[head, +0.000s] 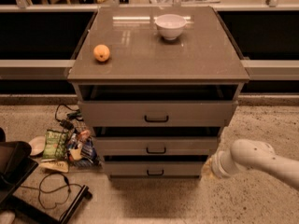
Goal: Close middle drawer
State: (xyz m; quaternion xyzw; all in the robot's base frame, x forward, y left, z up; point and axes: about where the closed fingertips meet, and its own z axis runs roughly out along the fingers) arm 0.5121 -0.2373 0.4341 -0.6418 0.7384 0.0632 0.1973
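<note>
Squarely toward camera, middle drawer (121, 146) front, long left-to-right; claw (209, 168) beside its right end (state untellable)

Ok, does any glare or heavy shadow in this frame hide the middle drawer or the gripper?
Camera view: warm, dim light, with glare streaks only on the cabinet top beside the white bowl. Camera view: dark shadow fills the gaps above the drawers, yet the middle drawer front shows plainly. Camera view: the gripper sits low at the cabinet's right side, lit.
</note>
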